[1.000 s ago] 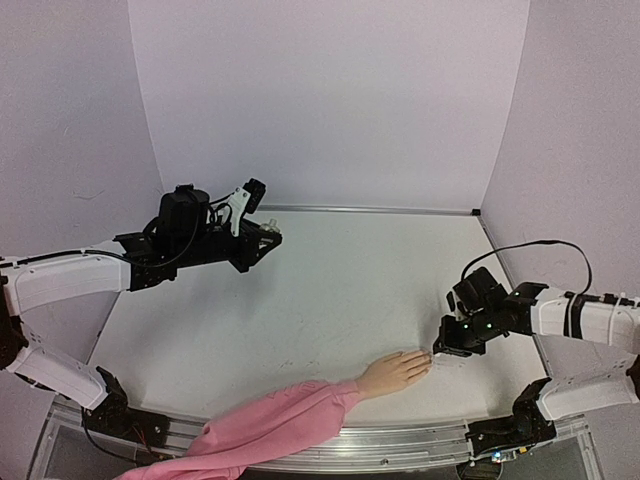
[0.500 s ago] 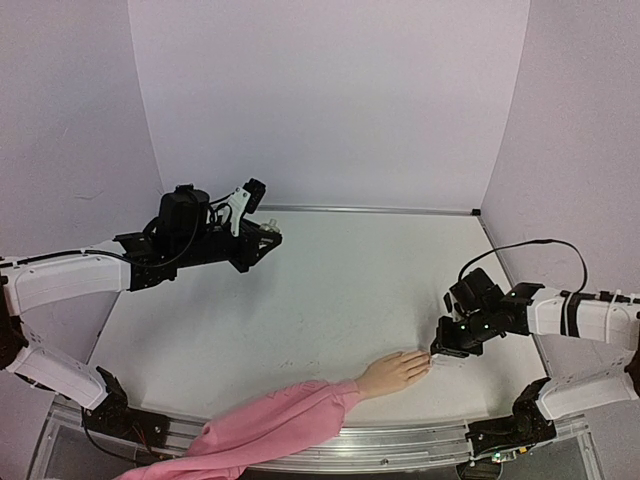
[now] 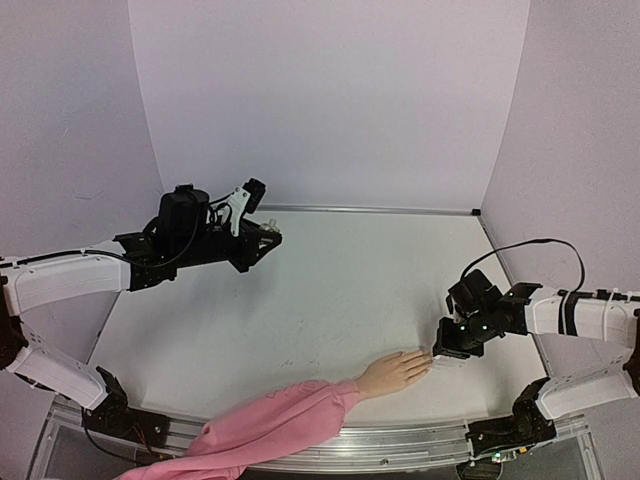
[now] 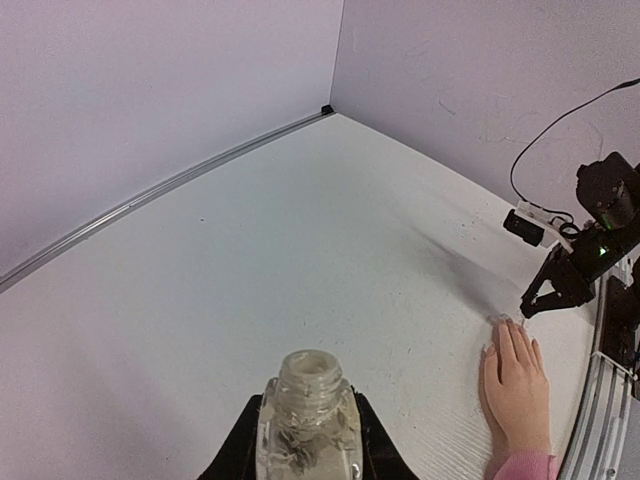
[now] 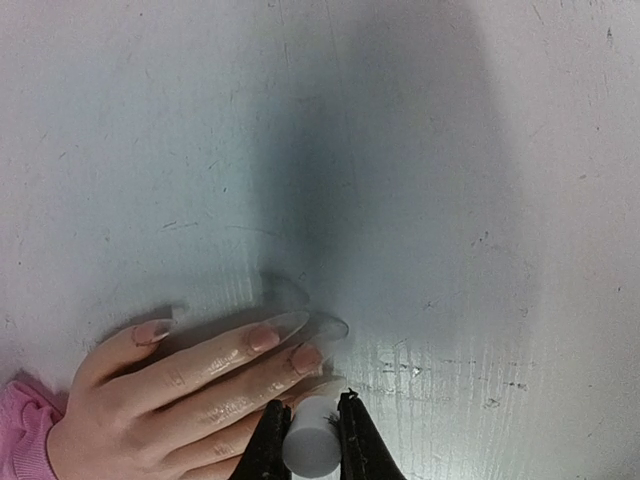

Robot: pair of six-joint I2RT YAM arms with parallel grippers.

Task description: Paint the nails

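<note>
The peach mannequin hand (image 3: pixel 395 372) with a pink sleeve (image 3: pixel 270 425) lies flat near the table's front edge, fingers pointing right. Its long clear nails (image 5: pixel 285 322) show in the right wrist view at the fingertips. My right gripper (image 3: pixel 443 352) is shut on a white brush cap (image 5: pixel 308 445), held just over the fingertips of the hand (image 5: pixel 190 385). My left gripper (image 3: pixel 268 236) is raised at the back left, shut on an open glass polish bottle (image 4: pixel 307 425). The hand also shows in the left wrist view (image 4: pixel 517 385).
The white table (image 3: pixel 340 290) is ringed by lilac walls. A metal rail (image 3: pixel 400 440) runs along the front edge. A black cable (image 3: pixel 530 250) loops above my right arm.
My right gripper has edged slightly left toward the fingertips. My left arm with the bottle has not moved.
</note>
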